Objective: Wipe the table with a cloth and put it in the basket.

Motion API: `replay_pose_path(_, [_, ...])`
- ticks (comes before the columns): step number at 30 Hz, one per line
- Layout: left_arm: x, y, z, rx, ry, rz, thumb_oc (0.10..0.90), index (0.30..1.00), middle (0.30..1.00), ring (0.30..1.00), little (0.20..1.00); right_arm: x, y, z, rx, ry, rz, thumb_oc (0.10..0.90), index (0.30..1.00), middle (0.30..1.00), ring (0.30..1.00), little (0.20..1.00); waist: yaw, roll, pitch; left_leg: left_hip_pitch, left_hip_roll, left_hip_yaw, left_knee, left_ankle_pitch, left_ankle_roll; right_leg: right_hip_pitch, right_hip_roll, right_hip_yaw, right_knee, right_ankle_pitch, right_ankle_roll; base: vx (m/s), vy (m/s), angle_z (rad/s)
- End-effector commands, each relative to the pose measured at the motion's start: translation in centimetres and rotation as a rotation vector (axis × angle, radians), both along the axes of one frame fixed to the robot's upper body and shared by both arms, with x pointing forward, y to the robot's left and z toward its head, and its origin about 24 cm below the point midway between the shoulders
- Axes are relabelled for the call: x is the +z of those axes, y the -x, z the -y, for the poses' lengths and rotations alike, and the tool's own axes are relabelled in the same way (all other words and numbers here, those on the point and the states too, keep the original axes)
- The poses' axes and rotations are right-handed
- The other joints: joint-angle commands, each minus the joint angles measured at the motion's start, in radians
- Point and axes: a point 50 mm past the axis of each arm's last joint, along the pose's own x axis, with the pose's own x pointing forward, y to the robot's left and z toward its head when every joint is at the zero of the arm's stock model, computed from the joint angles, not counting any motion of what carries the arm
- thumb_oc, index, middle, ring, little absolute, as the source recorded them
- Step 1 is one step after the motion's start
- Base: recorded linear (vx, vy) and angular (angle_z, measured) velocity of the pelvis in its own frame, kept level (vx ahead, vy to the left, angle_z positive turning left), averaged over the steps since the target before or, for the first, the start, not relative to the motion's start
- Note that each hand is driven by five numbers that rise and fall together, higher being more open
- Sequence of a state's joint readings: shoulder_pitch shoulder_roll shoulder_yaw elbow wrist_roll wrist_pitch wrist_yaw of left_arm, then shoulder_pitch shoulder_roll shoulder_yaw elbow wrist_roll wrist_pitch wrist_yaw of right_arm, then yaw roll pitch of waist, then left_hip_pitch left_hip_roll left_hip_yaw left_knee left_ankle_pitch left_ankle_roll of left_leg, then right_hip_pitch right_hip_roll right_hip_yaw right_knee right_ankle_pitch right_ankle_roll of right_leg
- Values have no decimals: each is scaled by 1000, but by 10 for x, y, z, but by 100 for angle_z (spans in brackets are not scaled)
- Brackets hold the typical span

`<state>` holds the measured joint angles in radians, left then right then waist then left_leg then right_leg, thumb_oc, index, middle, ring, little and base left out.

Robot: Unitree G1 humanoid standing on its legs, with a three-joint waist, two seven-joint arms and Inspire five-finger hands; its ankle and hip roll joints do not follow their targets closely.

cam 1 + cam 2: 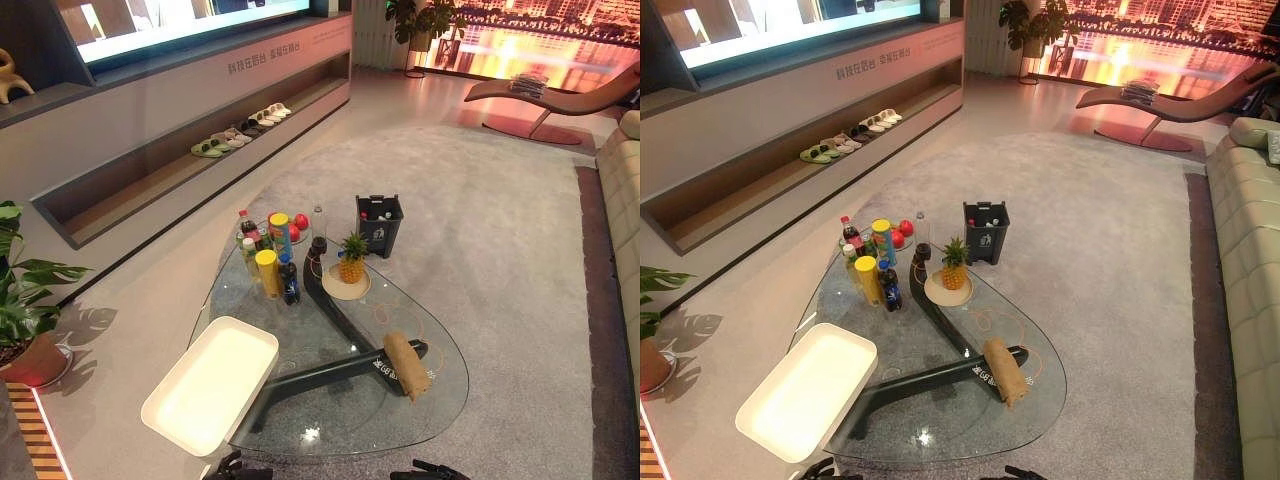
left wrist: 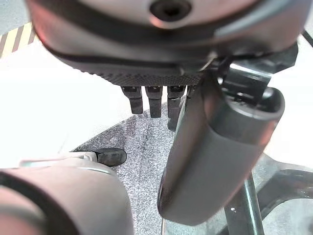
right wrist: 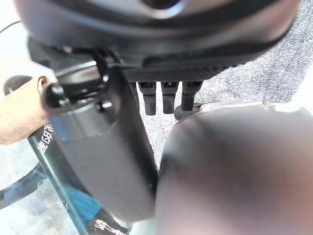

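Note:
A rolled brown cloth (image 1: 406,364) lies on the right part of the glass table (image 1: 330,420), over the dark table leg; it also shows in the right wrist view as the cloth (image 3: 19,115). A white rectangular basket (image 1: 210,385) sits empty on the table's front left edge. My left hand (image 2: 154,100) hangs low by the table's near edge, fingers straight, holding nothing. My right hand (image 3: 164,98) hangs the same way, open and empty, near the front right edge, short of the cloth.
Bottles and cans (image 1: 270,262) stand in a cluster at the table's far end, with a pineapple on a plate (image 1: 350,265) beside them. A black bin (image 1: 379,224) stands on the carpet beyond. A potted plant (image 1: 25,310) is at left, a sofa (image 1: 625,200) at right.

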<state>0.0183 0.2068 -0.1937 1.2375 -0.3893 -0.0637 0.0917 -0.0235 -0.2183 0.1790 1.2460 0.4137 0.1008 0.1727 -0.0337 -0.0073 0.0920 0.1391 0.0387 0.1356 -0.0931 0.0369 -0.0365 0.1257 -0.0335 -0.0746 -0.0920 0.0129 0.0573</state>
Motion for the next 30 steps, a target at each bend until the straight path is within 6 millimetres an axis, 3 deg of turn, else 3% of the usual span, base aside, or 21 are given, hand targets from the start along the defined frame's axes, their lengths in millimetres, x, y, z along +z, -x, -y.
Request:
replay_pose_path(1, [11, -42, -5, -4, -1, 107, 800, 900, 900, 900, 900, 3, -11, 7, 56, 27, 0, 800, 900, 900, 900, 900, -7, -4, 21, 17, -18, -3, 6, -88, -1, 22, -39, -58, 5, -21, 49, 0, 0, 0])
replay_pose_path(10, [10, -38, -3, -7, -13, 110, 800, 900, 900, 900, 900, 4, -18, 3, 137, 77, 47, 800, 900, 900, 900, 900, -11, 0, 27, 9, -21, -4, 6, -86, 0, 14, -38, -54, 5, -20, 47, 0, 0, 0])
replay_pose_path(17, [13, -42, -4, -8, -43, 129, 800, 900, 900, 900, 900, 17, -48, -4, 237, 122, 213, 800, 900, 900, 900, 900, -10, -3, 47, -2, -24, -7, 6, -80, 1, 3, -39, -49, 5, -15, 47, 10, 1, 0])
replay_pose_path(24, [21, -51, -11, -26, -67, 165, 800, 900, 900, 900, 900, 51, -89, -16, 278, 158, 470, 800, 900, 900, 900, 900, -17, -5, 79, -30, -27, -11, 6, -71, 9, -30, -39, -43, 5, -4, 45, -9, 1, -1])
replay_pose_path(30, [24, -53, -10, -39, -73, 183, 800, 900, 900, 900, 900, 95, -122, -25, 264, 203, 748, 800, 900, 900, 900, 900, -26, -2, 108, -49, -32, -10, 11, -69, 15, -55, -37, -34, 8, 0, 42, 0, 0, 0])
